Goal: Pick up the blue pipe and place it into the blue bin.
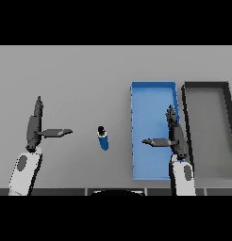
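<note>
A short blue pipe (103, 139) with a dark top end stands on the grey table, midway between my two hands. The blue bin (153, 101) lies to its right, long side running away from me. My right hand (175, 134) hovers over the bin's right part, fingers straight and thumb pointing left, holding nothing. My left hand (34, 126) is at the left, open too, its thumb pointing toward the pipe with a clear gap between them.
A dark grey bin (210, 88) sits directly right of the blue bin, their walls nearly touching. Bare table stretches behind and to the left of the pipe.
</note>
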`<state>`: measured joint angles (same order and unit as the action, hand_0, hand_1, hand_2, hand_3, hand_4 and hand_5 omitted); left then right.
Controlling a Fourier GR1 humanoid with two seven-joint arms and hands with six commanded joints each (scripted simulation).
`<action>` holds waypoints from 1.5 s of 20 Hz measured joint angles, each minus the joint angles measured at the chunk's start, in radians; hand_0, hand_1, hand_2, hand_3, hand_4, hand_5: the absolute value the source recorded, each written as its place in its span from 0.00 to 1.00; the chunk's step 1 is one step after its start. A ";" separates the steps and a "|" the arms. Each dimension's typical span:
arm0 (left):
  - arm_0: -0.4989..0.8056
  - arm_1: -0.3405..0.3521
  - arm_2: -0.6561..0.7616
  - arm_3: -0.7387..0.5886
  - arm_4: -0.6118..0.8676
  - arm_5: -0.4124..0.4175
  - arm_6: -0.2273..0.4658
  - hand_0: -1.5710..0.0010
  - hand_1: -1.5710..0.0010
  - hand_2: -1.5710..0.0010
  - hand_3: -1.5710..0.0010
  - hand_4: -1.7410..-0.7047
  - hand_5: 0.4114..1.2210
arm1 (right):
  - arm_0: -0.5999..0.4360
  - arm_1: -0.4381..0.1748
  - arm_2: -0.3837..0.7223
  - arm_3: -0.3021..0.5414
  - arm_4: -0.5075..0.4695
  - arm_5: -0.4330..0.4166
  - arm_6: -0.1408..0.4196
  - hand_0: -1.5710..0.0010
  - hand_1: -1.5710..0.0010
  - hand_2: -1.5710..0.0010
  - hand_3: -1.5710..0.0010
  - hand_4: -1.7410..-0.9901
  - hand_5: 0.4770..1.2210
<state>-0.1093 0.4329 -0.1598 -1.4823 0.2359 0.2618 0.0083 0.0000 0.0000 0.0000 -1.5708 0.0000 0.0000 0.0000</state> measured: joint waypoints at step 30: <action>0.073 0.126 -0.334 -0.181 -0.086 -0.467 -0.025 1.00 1.00 1.00 1.00 0.61 0.04 | 0.098 -0.141 0.082 -0.123 0.113 0.090 -0.098 1.00 1.00 1.00 1.00 0.64 0.19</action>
<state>-0.0359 0.5586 -0.4934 -1.6633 0.1494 -0.2055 -0.0169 0.0979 -0.1407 0.0820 -1.6933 0.1133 0.0899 -0.0978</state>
